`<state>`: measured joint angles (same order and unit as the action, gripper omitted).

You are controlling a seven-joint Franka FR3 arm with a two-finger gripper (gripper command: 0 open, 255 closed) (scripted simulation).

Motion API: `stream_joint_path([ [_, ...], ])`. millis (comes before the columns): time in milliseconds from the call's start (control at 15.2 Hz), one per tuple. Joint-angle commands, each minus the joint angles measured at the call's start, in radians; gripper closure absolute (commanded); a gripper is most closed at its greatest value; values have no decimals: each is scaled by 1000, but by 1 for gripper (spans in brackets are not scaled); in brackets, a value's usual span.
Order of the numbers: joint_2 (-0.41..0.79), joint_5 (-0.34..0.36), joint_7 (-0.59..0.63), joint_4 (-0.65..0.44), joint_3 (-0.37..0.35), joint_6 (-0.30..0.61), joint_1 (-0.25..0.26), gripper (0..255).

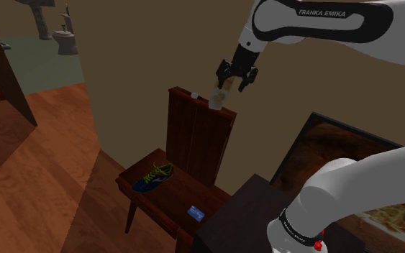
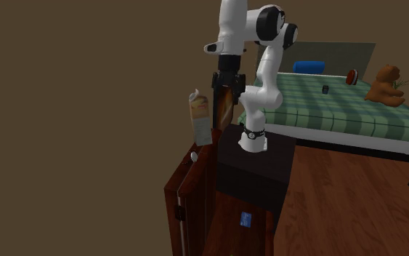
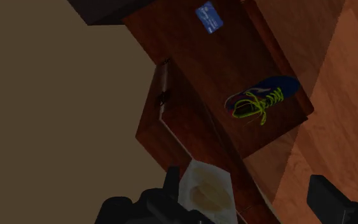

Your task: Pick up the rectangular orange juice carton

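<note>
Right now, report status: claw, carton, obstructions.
Claw open, above the carton. Carton standing on cabinet top, beside one finger, not gripped. Shoe on bench below, out of the way.

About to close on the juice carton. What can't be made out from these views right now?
Wrist view: the carton is cut off by the bottom edge, and one finger overlaps its side, so contact is unclear.
Shoulder view: the gripper covers the carton's top.
Second exterior view: the gripper's tips merge with the dark background.
Shoulder view: the print on the blue card is too small to read.
</note>
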<state>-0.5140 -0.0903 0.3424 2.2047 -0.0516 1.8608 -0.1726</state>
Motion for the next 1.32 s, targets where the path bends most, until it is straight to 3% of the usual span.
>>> stream_joint_path([
  [0, 38, 15, 70, -49, -13, 39, -25, 0],
  [396, 106, 71, 235, -146, -31, 129, -98, 0],
  [990, 96, 69, 235, -36, -33, 229, -98, 0],
  [1056, 90, 69, 238, -28, -36, 232, -96, 255],
  [1254, 89, 69, 241, -24, -38, 234, -95, 255],
])
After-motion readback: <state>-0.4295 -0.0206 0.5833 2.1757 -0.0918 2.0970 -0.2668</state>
